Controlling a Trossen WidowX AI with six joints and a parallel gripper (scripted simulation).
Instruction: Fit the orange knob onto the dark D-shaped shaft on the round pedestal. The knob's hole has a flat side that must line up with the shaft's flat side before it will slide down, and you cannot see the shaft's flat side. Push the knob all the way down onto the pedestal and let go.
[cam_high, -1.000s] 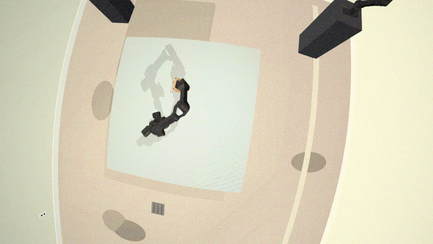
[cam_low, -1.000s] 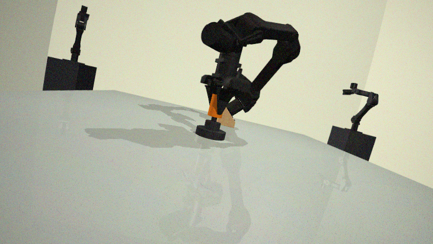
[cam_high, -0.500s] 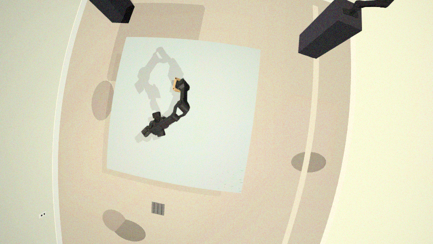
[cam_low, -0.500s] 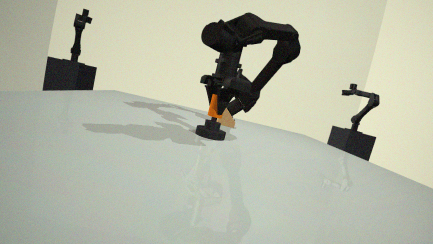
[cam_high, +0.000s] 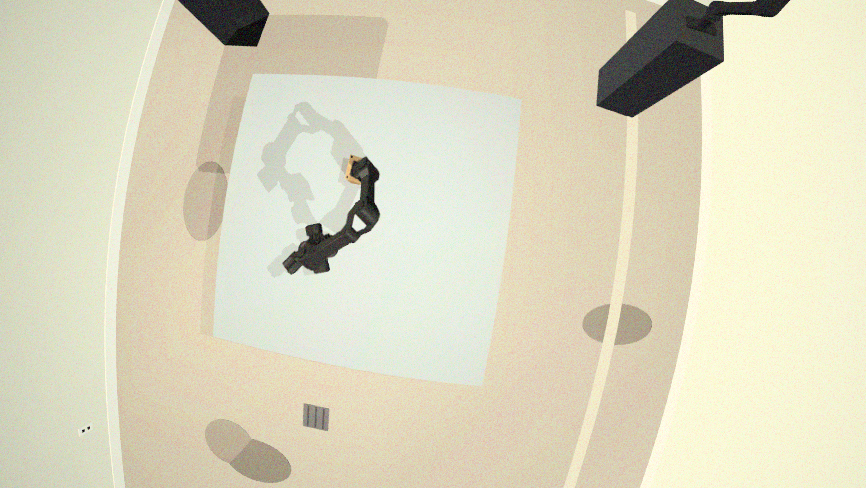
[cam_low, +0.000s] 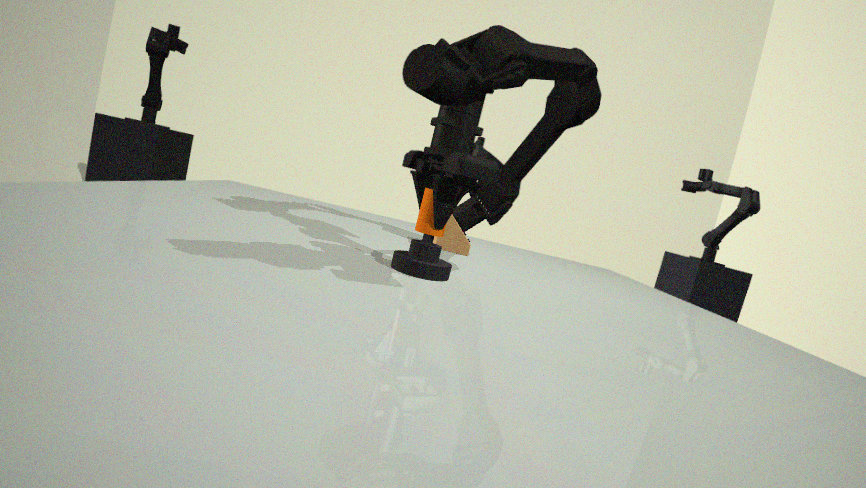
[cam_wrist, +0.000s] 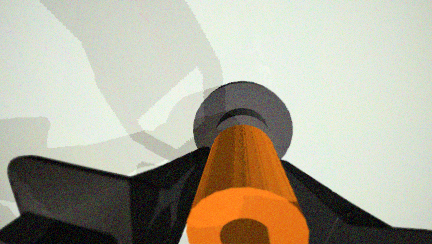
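The orange knob is tapered, with its wider end down in the exterior view. My gripper is shut on it, one finger on each side. The round dark pedestal stands right below, with a narrower raised step. A short length of the dark shaft shows between the knob's lower end and that step, so the knob is above the pedestal. Whether the shaft's tip is inside the hole is hidden. The shaft's flat side cannot be seen. In the top view the arm hides the knob and pedestal.
My arm's tan base block is close behind the pedestal in the exterior view. The pale table carries the arm's shadows. Two other dark arms stand on dark boxes beyond it.
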